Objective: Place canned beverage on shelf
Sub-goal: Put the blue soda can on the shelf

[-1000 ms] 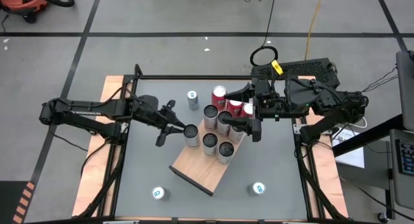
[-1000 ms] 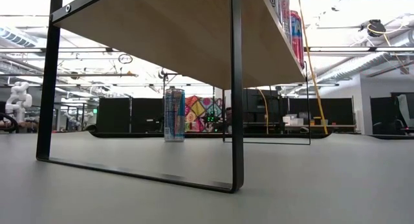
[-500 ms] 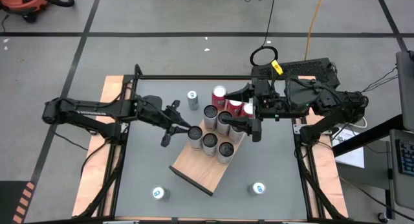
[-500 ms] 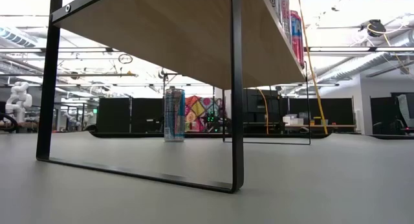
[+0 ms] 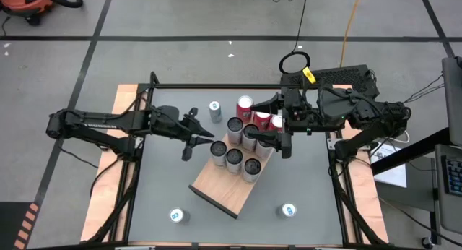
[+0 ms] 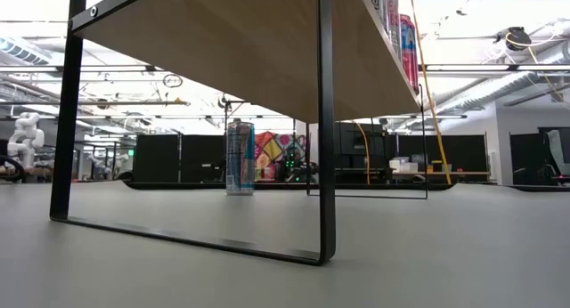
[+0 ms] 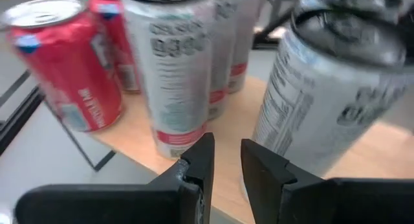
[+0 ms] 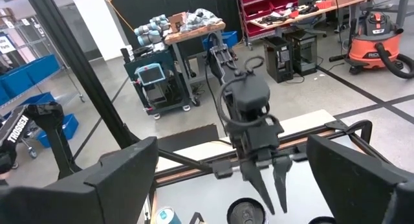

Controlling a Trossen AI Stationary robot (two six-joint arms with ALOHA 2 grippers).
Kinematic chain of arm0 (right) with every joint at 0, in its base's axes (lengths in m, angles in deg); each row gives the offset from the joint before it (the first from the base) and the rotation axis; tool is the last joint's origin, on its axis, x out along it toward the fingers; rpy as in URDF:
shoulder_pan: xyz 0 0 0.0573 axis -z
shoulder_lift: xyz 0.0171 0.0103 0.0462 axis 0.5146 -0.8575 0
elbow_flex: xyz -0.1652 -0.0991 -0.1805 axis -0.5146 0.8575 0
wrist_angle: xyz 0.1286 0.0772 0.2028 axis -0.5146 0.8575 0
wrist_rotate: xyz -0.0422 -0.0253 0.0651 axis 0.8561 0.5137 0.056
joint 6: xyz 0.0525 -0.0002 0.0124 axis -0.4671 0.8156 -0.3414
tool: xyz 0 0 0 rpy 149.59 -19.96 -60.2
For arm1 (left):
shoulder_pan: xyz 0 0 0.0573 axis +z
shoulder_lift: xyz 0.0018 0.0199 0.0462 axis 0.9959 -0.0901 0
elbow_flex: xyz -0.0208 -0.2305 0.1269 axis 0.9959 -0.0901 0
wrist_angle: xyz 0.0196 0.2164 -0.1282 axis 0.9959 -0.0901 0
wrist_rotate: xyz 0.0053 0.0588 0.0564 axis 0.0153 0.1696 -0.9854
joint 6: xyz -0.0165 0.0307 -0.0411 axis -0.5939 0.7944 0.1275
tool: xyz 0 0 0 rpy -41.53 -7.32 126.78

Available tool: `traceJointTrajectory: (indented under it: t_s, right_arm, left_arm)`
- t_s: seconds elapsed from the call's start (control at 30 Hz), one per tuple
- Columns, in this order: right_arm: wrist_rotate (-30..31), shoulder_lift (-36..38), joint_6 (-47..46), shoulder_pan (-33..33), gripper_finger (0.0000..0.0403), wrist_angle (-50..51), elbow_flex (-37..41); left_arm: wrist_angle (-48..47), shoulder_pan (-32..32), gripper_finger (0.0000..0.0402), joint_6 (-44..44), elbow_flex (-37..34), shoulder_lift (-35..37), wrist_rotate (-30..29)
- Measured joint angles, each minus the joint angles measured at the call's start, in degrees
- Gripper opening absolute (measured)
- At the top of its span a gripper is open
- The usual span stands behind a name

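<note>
Red can (image 7: 68, 68); lettering unreadable.

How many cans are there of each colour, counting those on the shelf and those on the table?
Grey cans with dark tops, on the shelf: 6
Red cans: 3
Light-blue cans, on the grey table: 3
Total: 12 in plain view
</note>
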Motion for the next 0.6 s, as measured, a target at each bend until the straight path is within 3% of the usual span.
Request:
traceJointTrajectory:
  t_s: [0.17, 0.37, 0.6]
  right_arm:
    - [-0.02, 0.02, -1.41, 0.00, 0.0368, 0.70, 0.00]
    - [-0.30, 0.02, -5.63, -1.47, 0.0364, 4.65, -0.01]
    - [-0.43, -1.20, -17.06, -8.49, 0.0303, 17.52, 0.00]
  left_arm:
    - [-3.39, 0.04, 0.0079, -9.92, 1.45, 2.37, -4.10]
    - [-5.59, 0.00, 0.0079, -14.96, 1.45, 3.52, -1.83]
    - [-8.29, -0.47, 0.0079, -20.84, 1.45, 3.93, 2.22]
